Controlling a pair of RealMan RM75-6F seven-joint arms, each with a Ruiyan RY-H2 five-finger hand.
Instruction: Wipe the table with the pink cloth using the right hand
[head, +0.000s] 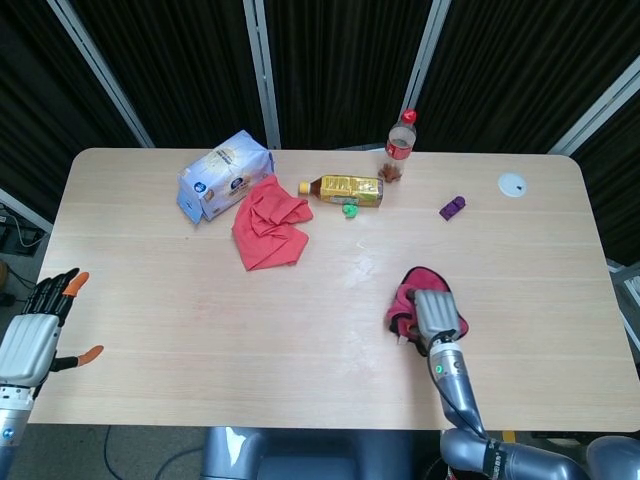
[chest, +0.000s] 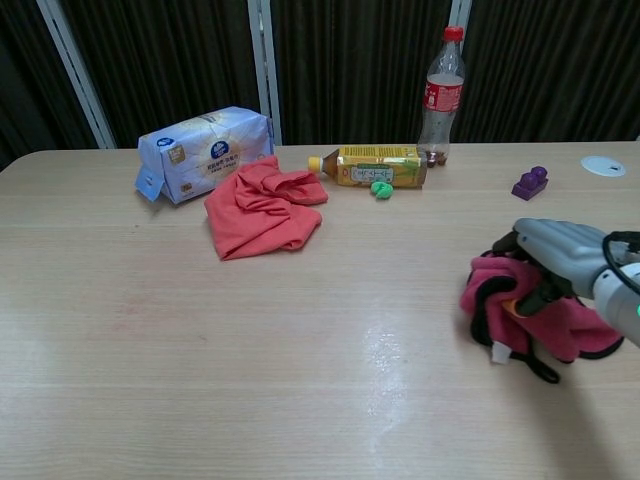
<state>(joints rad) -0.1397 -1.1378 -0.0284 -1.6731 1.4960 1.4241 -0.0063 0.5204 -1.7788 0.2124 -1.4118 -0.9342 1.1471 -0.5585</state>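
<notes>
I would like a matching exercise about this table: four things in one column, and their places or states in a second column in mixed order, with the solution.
Things:
1. pink cloth
2. yellow bottle
3. cola bottle
4. left hand

States:
a. standing upright
b. lying on its side
c. held under the right hand
d. holding nothing, off the table's left edge

Pairs: 1-c, 2-b, 3-a, 4-d

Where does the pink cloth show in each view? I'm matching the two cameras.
Head view: the pink cloth lies right of centre, low, under the right hand.
Chest view: the pink cloth sits at the right edge, mid-height, held by the same hand.
Shared landmark: the upright red-capped bottle at the far edge.
</notes>
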